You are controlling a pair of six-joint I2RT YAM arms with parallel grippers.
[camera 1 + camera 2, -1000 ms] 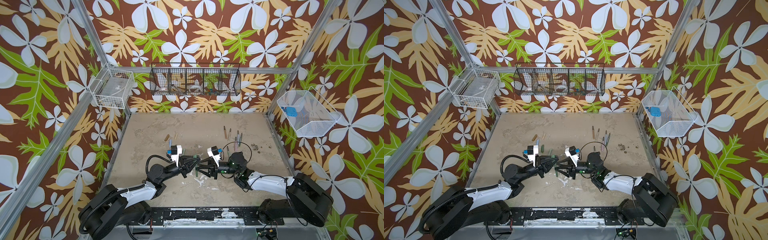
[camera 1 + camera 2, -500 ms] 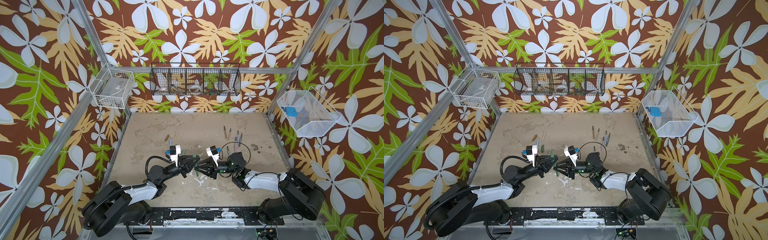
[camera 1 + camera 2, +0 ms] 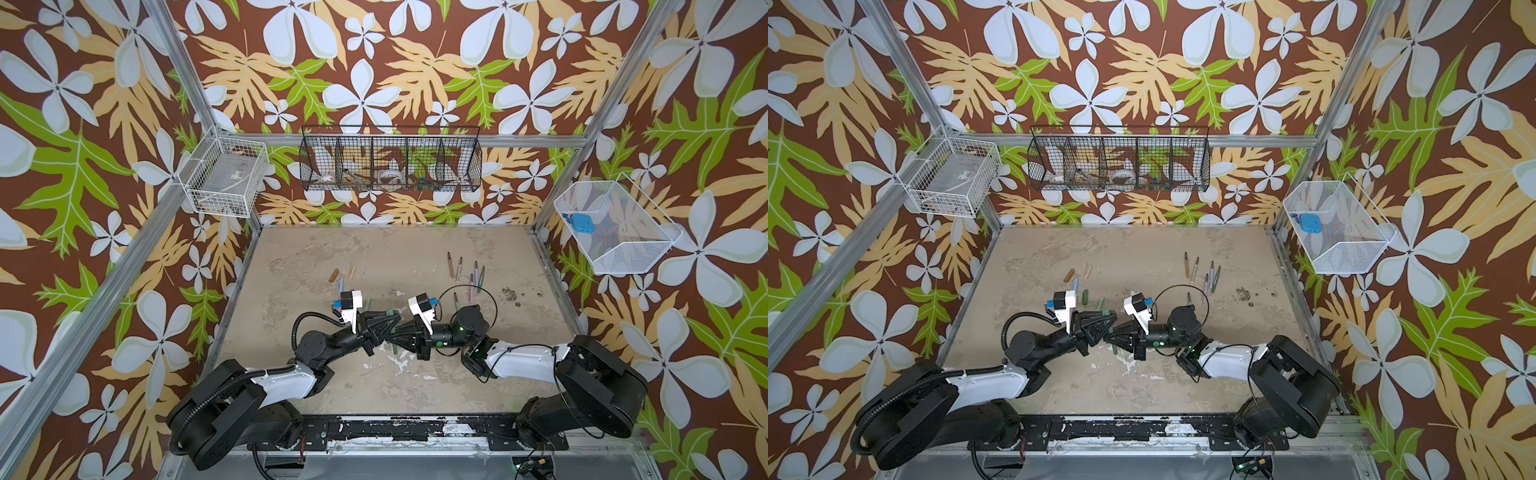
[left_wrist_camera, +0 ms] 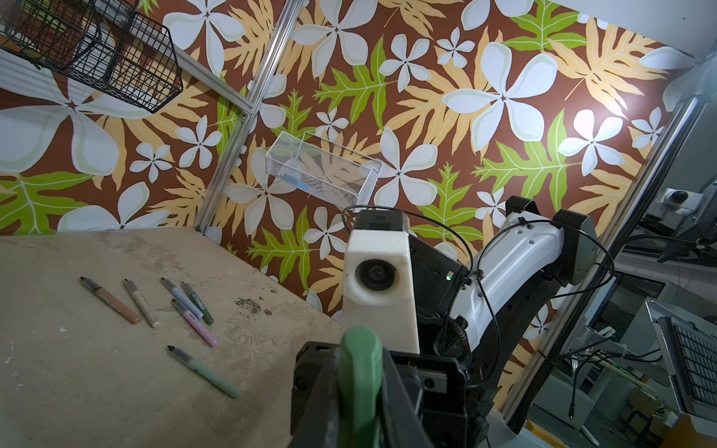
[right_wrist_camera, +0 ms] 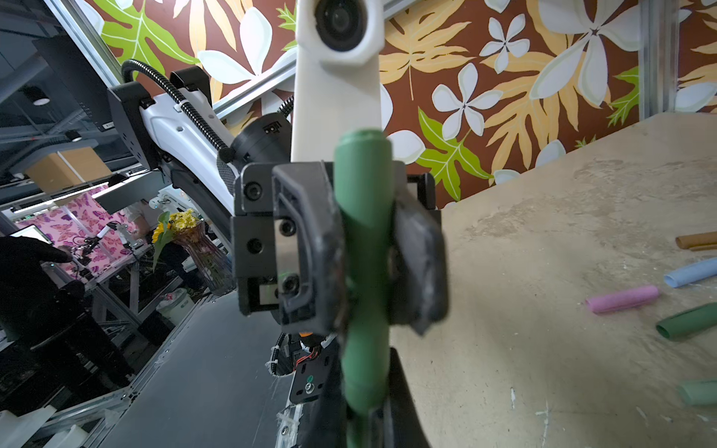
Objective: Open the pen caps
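Both grippers clamped on one green pen at near centre, set for the pull.

The green pen (image 5: 362,174) is held clear of the table (image 3: 374,257), roughly upright between the two arms. The left gripper (image 5: 364,252) has its fingers pressed onto one stretch of it, and the right gripper (image 3: 395,338) pinches the stretch beside, tips almost touching. Loose caps (image 3: 333,274) lie far left and six open pens (image 3: 450,266) far right, so this looks like the last one. The jaws hide the seam, so I cannot tell which end is the cap. To do it well, keep both grips firm and draw them apart straight along the pen, perhaps with a slight twist. Do not bend it, and watch for slip on the smooth plastic.
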